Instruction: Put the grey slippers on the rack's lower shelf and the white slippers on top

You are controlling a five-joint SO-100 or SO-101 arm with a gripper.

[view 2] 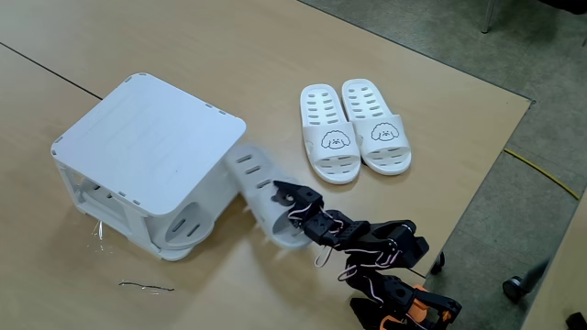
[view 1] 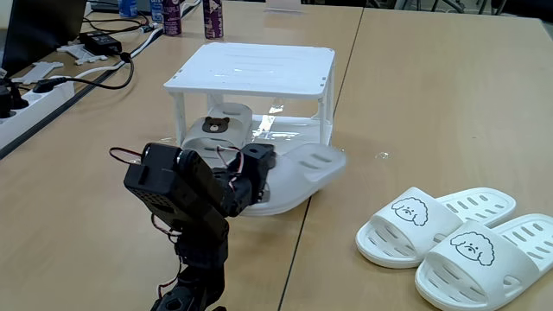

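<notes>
The white rack (view 1: 251, 67) (view 2: 147, 137) stands mid-table. One grey slipper (view 1: 220, 127) (view 2: 190, 222) lies on the lower shelf (view 1: 294, 130), at its left side in a fixed view. The second grey slipper (view 1: 307, 168) (view 2: 257, 183) is held slanted in the air, with its heel toward the rack. My gripper (view 1: 259, 186) (view 2: 284, 197) is at this slipper's near side and seems shut on its edge. The two white slippers (view 1: 415, 226) (view 2: 353, 133) lie side by side on the table, apart from the rack. The rack's top tier is bare.
A power strip with cables (view 1: 39, 86) runs along the table's left side, and bottles (view 1: 212, 17) stand behind the rack. A thin loose wire (view 2: 147, 287) lies near the rack. The table edge (view 2: 477, 192) drops to the floor beside my arm's base.
</notes>
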